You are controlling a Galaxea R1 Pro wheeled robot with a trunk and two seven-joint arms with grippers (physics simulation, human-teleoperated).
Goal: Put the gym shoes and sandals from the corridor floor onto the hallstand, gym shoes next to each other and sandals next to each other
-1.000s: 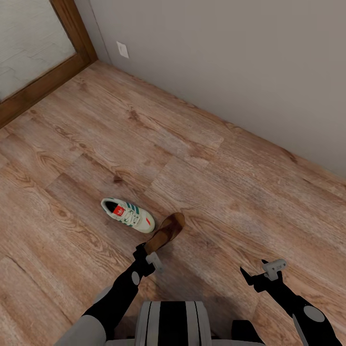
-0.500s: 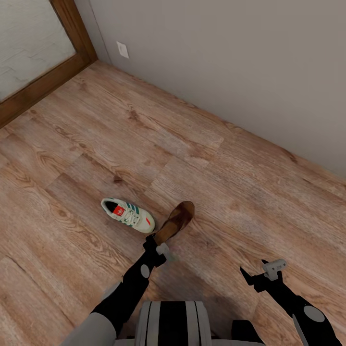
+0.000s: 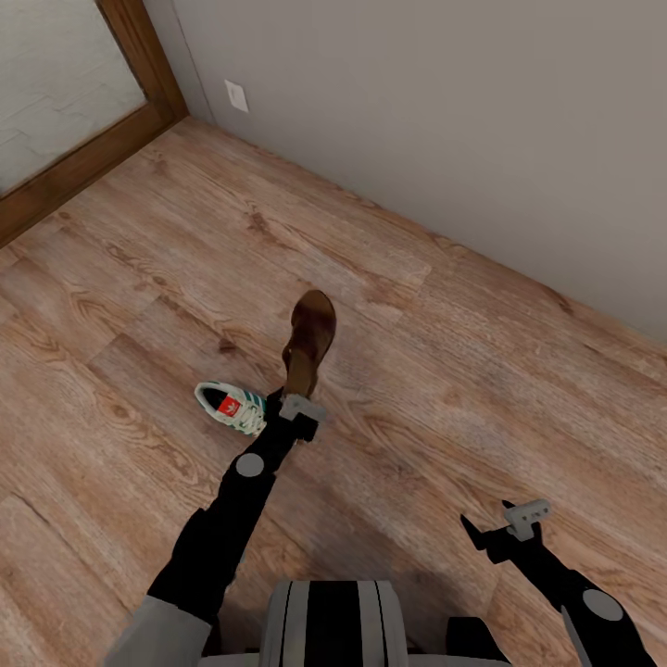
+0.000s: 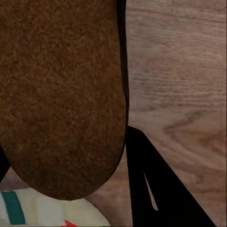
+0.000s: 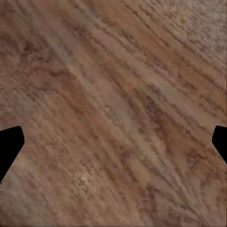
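Left gripper [image 3: 295, 400] clamps sandal [image 3: 309, 341] above gym shoe [image 3: 229, 406]

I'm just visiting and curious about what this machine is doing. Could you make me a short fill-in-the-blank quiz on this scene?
1. The left gripper holds a brown ____.
2. The gym shoe is white with ____ side stripes.
3. The right gripper holds nothing; its jaws are ____.
4. The gym shoe lies on the wooden ____.

Missing words: sandal; green; open; floor
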